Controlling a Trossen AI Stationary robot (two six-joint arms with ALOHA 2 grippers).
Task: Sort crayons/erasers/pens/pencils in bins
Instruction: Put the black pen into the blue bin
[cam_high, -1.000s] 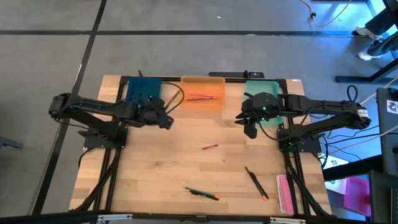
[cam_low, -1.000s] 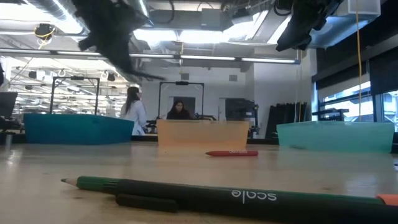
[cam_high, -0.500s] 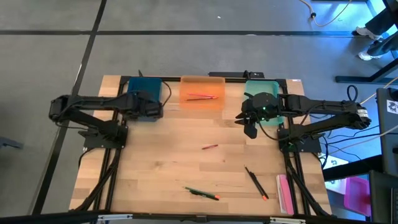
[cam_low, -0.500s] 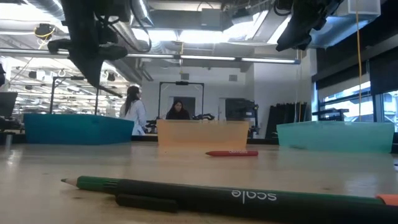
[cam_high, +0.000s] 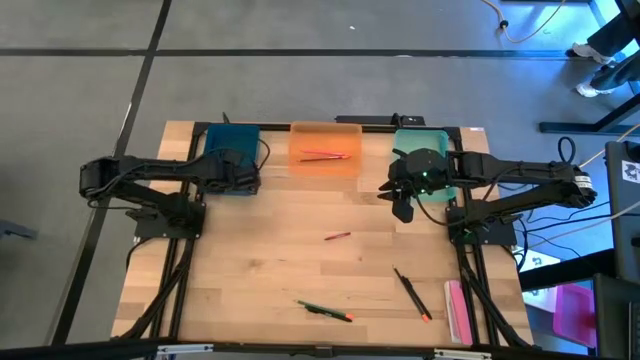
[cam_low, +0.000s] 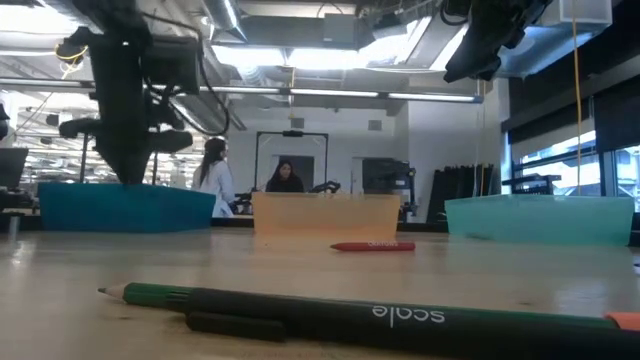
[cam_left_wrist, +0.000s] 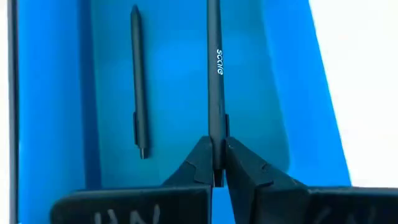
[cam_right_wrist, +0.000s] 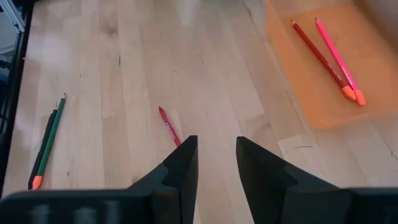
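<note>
Left gripper (cam_left_wrist: 216, 167) clamped on the black pen (cam_left_wrist: 214, 74) marked "scale", which runs straight ahead from the fingertips over the blue bin (cam_left_wrist: 174, 81); a second black pen (cam_left_wrist: 138, 81) lies on the bin floor just beside it, roughly parallel

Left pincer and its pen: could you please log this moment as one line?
left pincer: shut on black pen, over blue bin | right pincer: open, waiting

Two matte black jointed arms, wedge-shaped fingers (cam_right_wrist: 183, 165), looping cables
</note>
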